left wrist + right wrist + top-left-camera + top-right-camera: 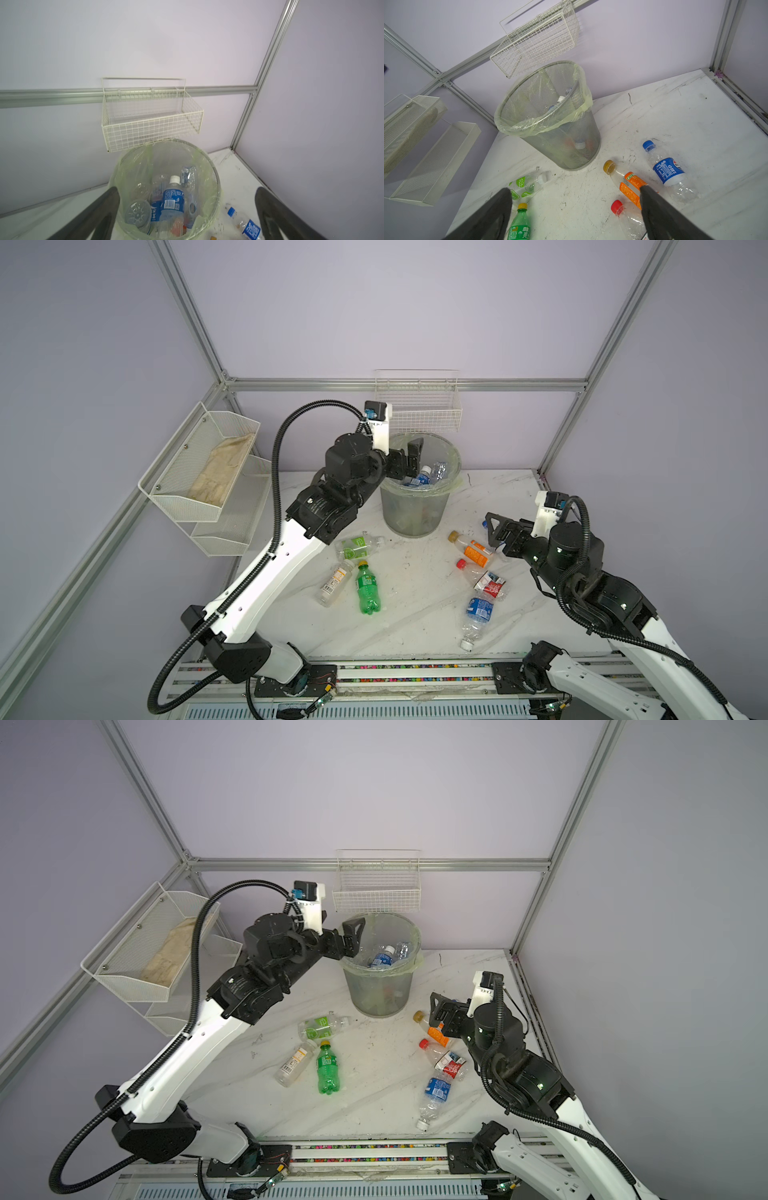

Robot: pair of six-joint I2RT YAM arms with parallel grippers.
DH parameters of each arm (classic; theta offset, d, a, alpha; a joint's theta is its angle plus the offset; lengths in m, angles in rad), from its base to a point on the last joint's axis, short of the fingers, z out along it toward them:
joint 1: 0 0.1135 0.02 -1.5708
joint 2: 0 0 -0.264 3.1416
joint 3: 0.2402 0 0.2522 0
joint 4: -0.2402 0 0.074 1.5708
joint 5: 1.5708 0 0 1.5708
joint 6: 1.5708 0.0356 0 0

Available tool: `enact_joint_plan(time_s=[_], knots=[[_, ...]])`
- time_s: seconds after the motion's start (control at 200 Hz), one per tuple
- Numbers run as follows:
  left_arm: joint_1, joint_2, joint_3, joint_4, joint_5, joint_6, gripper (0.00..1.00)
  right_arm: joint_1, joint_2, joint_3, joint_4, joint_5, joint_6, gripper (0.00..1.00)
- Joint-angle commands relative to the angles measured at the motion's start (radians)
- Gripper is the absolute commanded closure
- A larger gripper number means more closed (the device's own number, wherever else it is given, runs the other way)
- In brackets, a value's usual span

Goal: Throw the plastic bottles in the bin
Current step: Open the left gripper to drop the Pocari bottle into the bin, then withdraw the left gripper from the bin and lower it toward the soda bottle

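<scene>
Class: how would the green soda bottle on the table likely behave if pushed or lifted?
The green soda bottle lies on its side and is round, so a sideways push would probably roll it. No liquid shows inside, so it is likely light. Undented, yellow cap on: it may stay fairly stiff when squeezed.

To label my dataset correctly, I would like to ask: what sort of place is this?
Most likely a robotics lab test cell, not a home. An aluminium frame with plain walls encloses the table, two robot arms stand on a rail, and plastic bottles lie beside a bin.
</scene>
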Motion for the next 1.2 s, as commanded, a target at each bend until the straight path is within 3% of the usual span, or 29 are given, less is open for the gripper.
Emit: enact_joint_plan(time_s=[0.0, 1.19], knots=[[-0.001, -0.034, -0.083, 0.053, 0.009, -0.030, 0.00, 0.002, 0.010, -0.017, 0.014, -0.009, 0.012, 0.03], [0.002, -0.351, -0.602, 0.055, -0.115, -0.167, 0.00, 0.002, 0.054, -0.061, 0.023, -0.029, 0.016, 0.03]])
